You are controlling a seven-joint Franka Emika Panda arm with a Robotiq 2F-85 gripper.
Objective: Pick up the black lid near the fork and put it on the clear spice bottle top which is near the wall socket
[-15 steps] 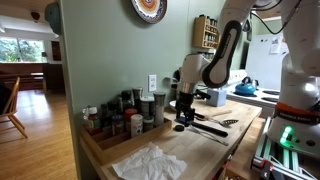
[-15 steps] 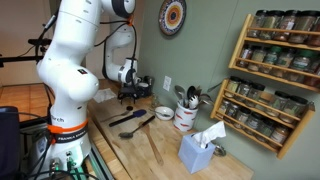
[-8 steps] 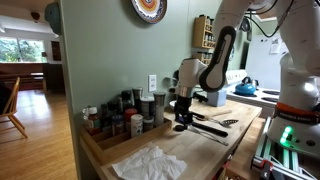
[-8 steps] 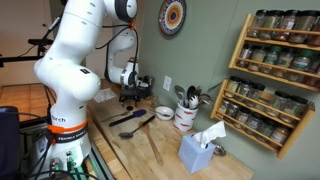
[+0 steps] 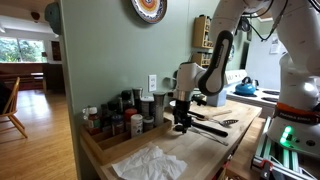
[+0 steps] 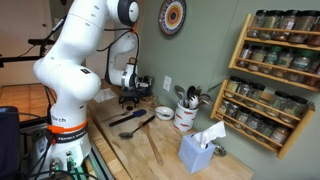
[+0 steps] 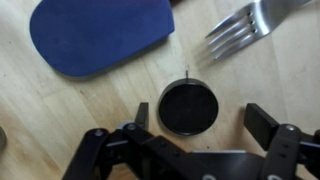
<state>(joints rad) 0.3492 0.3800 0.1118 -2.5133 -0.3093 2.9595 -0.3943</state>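
In the wrist view the black lid [image 7: 188, 107] lies flat on the wooden counter, just below the tines of the fork [image 7: 250, 22]. My gripper [image 7: 200, 120] is open. Its left finger sits close to the lid's edge and its right finger stands apart, so the lid is between the jaws, nearer the left one. In both exterior views the gripper [image 5: 181, 122] [image 6: 128, 100] is low over the counter. The wall socket [image 5: 152, 83] is on the green wall, with clear spice bottles [image 5: 148, 106] standing just below it.
A blue spatula [image 7: 100, 35] lies beside the lid. A wooden tray of spice jars [image 5: 120, 120] stands left of the gripper, with a white cloth [image 5: 148, 162] in front. There is also a utensil crock [image 6: 185, 115], a tissue box [image 6: 197, 152] and a wall spice rack [image 6: 275, 80].
The gripper has come down a little toward the counter, over the black lid. Nothing else has moved.
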